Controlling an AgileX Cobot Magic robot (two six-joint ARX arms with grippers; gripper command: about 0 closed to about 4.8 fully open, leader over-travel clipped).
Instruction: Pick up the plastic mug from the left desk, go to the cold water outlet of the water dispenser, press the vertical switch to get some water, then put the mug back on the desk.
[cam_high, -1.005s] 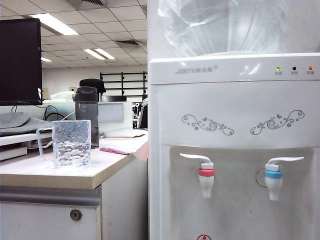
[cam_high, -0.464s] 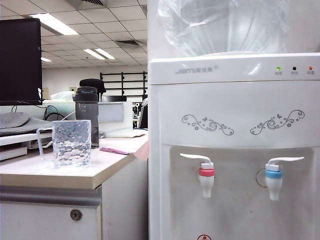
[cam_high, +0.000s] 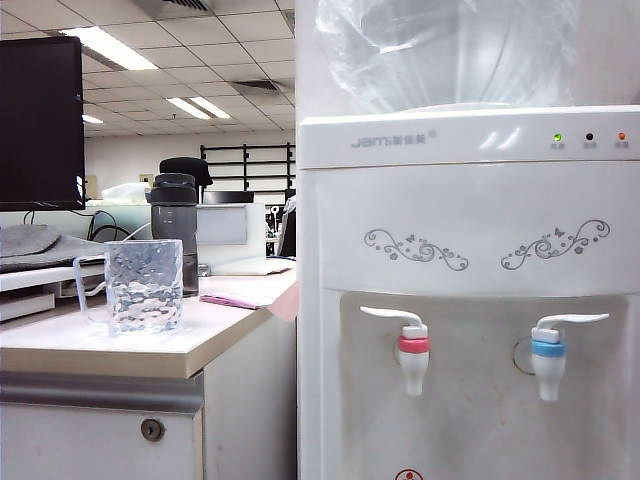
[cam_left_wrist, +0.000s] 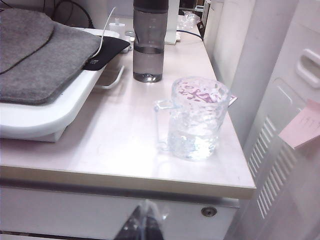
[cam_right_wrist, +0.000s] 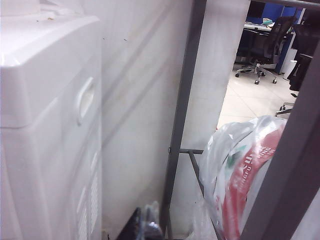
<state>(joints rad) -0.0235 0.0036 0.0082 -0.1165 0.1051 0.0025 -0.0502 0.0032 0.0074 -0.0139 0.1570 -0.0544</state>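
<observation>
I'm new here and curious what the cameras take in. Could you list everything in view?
plastic mug: one, clear, on the left desk, some water inside
left desk: one, beige top, beside the dispenser
bottle: one, smoky grey, behind the mug
water dispenser: one, white
cold water outlet: one, blue collar, on the dispenser's front
hot tap: one, pink-red collar
monitor: one, black
left gripper: shut, in front of the desk edge
right gripper: shut, beside the dispenser
</observation>
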